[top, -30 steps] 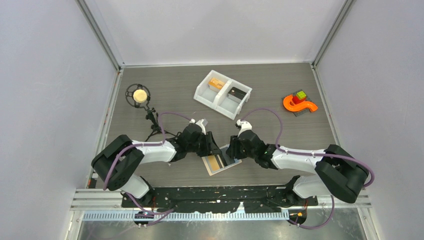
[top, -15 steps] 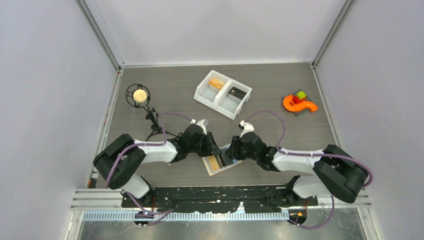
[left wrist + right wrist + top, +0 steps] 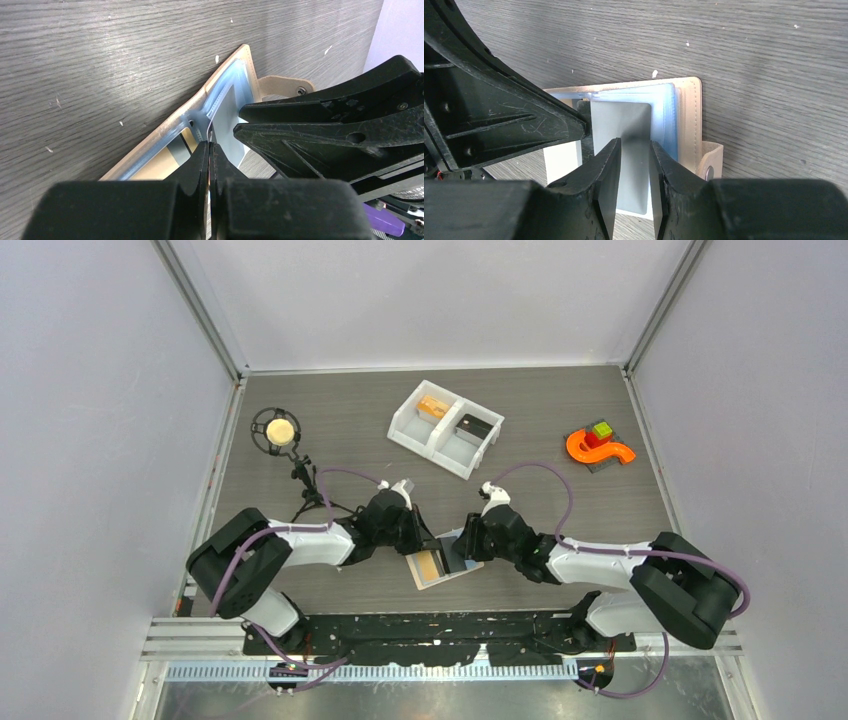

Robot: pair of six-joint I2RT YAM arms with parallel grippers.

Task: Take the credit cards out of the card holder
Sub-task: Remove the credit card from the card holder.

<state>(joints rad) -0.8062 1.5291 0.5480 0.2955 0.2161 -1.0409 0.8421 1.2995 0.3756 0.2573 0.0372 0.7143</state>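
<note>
beige card holder (image 3: 447,567) lies open on the worktop by the near edge. left end effector (image 3: 208,147) has just pinched fully closed at its fold. likely it means to pull the grey card out, though what it nips i cannot tell. right end effector (image 3: 634,142), jaws part-open, straddles the grey card (image 3: 621,117) without gripping, crowded by the left. beyond, white bin (image 3: 408,430) and orange toy (image 3: 598,447), well apart.

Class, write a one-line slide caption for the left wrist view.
Left pincer shut against the blue lining of the open card holder, right pincer close beside.
</note>
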